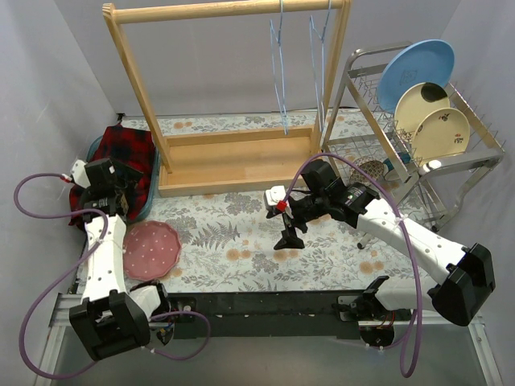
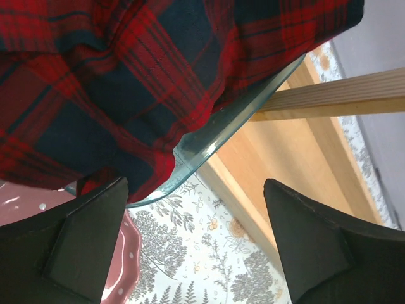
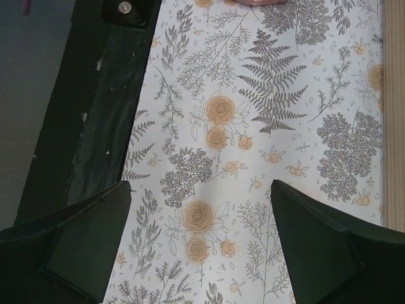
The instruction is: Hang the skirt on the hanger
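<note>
The red and dark plaid skirt point(image 1: 122, 151) lies bunched in a teal tray point(image 1: 149, 193) at the far left. Two blue wire hangers point(image 1: 282, 76) hang from the top bar of a wooden rack point(image 1: 233, 10). My left gripper point(image 1: 121, 199) is open and empty at the near edge of the skirt. In the left wrist view, its fingers point(image 2: 95, 234) sit just below the skirt point(image 2: 126, 82) and the tray rim point(image 2: 209, 136). My right gripper point(image 1: 289, 238) is open and empty, pointing down over the floral tablecloth point(image 3: 266, 95) at mid table.
A pink plate point(image 1: 151, 248) lies in front of the tray. The rack's wooden base point(image 1: 237, 161) spans the middle back. A wire dish rack point(image 1: 418, 121) with plates stands at the right. The table's black front edge point(image 3: 95, 126) is close to the right gripper.
</note>
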Controlling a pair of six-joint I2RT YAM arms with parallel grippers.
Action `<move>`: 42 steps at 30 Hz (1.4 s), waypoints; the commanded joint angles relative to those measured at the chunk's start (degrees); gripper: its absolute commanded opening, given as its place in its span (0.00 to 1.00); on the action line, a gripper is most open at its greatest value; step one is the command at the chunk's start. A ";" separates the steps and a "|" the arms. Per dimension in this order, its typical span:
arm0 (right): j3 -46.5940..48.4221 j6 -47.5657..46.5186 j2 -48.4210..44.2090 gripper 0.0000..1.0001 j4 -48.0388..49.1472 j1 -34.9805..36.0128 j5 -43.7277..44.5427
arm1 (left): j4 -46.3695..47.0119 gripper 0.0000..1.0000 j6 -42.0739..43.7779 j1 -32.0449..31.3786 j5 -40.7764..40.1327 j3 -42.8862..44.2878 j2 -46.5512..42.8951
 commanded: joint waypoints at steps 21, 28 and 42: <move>-0.02 -1.25 -0.47 0.99 1.03 0.36 -1.76 | -4.89 0.16 -12.79 0.56 -14.38 2.94 11.05; 0.33 -1.34 -0.21 0.99 0.59 0.36 -0.70 | 1.52 0.00 -5.59 0.74 -8.15 6.27 0.61; 0.77 -1.60 -0.73 0.99 -0.20 0.36 0.79 | 15.39 0.00 -4.96 0.65 28.13 30.00 -6.17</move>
